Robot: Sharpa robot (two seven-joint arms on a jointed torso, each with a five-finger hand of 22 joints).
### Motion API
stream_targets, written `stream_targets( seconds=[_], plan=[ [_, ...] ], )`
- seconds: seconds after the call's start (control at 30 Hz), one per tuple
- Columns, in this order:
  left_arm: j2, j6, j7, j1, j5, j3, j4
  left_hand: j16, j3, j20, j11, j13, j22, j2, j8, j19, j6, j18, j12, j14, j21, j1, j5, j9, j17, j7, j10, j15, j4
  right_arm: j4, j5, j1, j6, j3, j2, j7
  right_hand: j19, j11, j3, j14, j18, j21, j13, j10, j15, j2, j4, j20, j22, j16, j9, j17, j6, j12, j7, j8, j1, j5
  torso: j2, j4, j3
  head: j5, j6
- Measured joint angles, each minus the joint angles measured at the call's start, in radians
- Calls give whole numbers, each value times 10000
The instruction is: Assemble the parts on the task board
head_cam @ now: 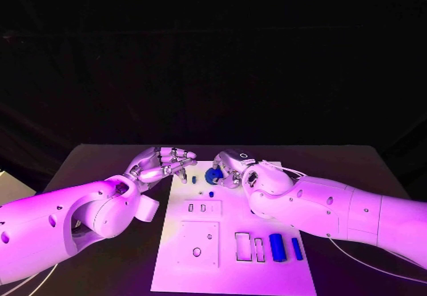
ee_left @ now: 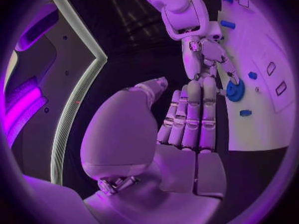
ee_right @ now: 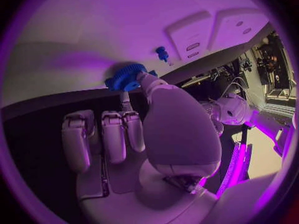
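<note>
Black table (head_cam: pixel 107 160) under the white task board (head_cam: pixel 223 271). At the board's far end the right hand (head_cam: pixel 233 168) pinches a blue gear (head_cam: pixel 213 176) with a fingertip (ee_right: pixel 144 77) on its toothed rim — the gear sits on the board. Just beside it, high above the board's far left corner, the left hand (head_cam: pixel 160 163) holds nothing, fingers (ee_left: pixel 190 112) straight and side by side. Two blue bars (head_cam: pixel 285 247) lie at the near end.

White task board (head_cam: pixel 233 271) — blue gear (head_cam: pixel 213 176), blue parts (head_cam: pixel 277 246), black table (head_cam: pixel 107 166)
</note>
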Motion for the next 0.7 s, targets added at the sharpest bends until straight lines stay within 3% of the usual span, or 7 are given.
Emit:
stream_targets(
  seconds=[0.2,0.33,0.4,0.7],
  plan=[
    [0,2,-8,0,0,0,-5,0,0,0,0,0,-1,0,0,0,0,0,0,0,0,0,0,0,0,0,0,0,0,-27,21,0,17,-2,7,-14,-3,95,-285,20,0,0,-1,26,91,-55,220,79,-1,0,-97,0,-345,-143,131,-328,-198,-129,-1,2,0,-4,12],
    [0,2,-13,0,0,0,-8,0,0,0,0,-1,9,0,0,0,0,0,0,0,0,0,0,-1,0,0,0,0,0,-24,56,0,125,-3,-2,-14,1,119,-1077,-5,1,0,-1,50,137,38,540,148,-1,0,-129,0,-369,-143,156,-425,-854,210,-2,5,1,-4,20],
    [0,2,-15,0,0,0,-10,0,0,0,0,-1,9,0,0,0,0,0,0,0,0,0,0,-1,-9,0,0,0,0,-17,78,0,190,-3,-14,-13,1,119,-1488,-5,1,0,-1,50,138,216,585,147,-1,0,-144,-1,-330,-143,117,-484,-1122,335,-2,5,3,-4,21],
    [-9,2,-24,0,0,0,-12,0,0,1,0,-2,8,0,0,1,0,-1,0,0,-1,0,0,-1,-9,0,0,0,0,59,224,-1,459,-4,-160,19,0,119,-1603,-5,1,0,-2,51,137,332,602,146,-3,0,-145,8,-147,-143,79,-484,-1279,390,-5,-1,7,29,14]
  ],
)
